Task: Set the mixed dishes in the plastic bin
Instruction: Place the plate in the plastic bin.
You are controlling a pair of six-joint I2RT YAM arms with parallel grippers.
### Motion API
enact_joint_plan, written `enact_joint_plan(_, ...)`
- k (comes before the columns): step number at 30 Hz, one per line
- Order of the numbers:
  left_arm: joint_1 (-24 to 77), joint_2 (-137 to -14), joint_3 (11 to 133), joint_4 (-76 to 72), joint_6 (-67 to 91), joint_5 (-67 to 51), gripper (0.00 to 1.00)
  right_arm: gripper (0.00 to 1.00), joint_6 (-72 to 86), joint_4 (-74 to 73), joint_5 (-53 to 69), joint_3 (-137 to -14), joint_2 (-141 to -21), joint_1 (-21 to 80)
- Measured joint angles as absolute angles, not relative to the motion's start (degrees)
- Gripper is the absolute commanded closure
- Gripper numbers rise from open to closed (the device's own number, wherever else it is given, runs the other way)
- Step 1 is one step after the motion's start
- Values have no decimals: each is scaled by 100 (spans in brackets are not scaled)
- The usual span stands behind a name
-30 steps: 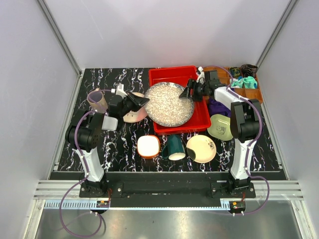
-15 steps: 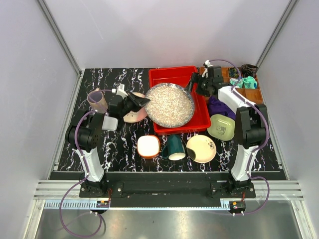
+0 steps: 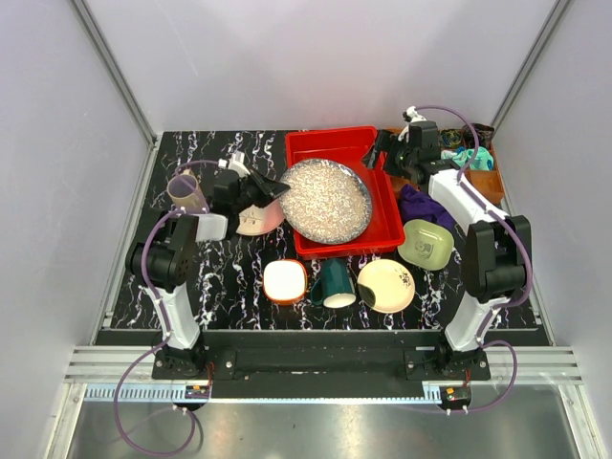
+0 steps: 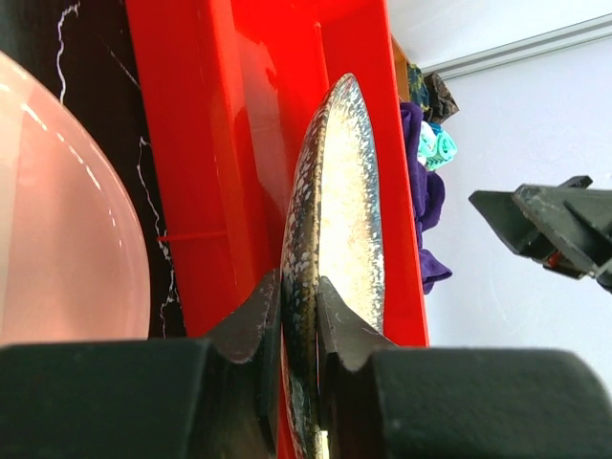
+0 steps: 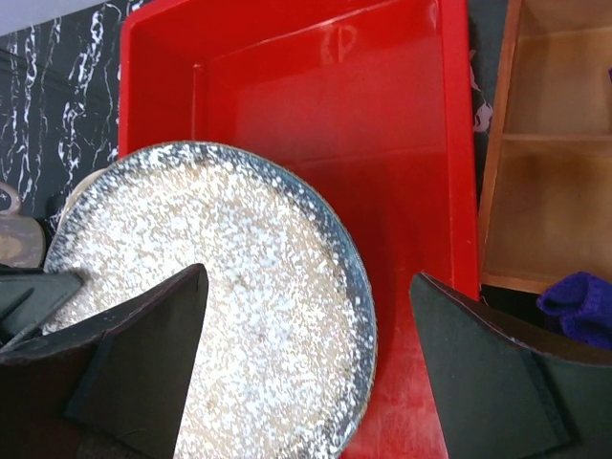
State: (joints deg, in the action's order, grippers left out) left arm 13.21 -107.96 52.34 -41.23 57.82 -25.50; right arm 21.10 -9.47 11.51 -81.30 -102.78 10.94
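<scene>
Grey speckled plate (image 3: pixel 325 201) sits tilted in the red bin (image 3: pixel 330 143), its left rim pinched by the left gripper (image 3: pixel 273 188). The right gripper (image 3: pixel 382 156), fingers spread, has drawn back toward the brown tray (image 3: pixel 483 182).

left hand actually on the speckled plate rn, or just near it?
Touching. Left wrist view: left hand pinches the rim of the speckled plate, a finger pressed on each face.
</scene>
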Motion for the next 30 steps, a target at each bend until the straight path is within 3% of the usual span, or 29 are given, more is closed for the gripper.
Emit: enact_joint_plan(30, 1562, -12219, 8263, -2040, 5249, -2163, 100, 4, 2344, -825, 1164, -7607, -10062, 958)
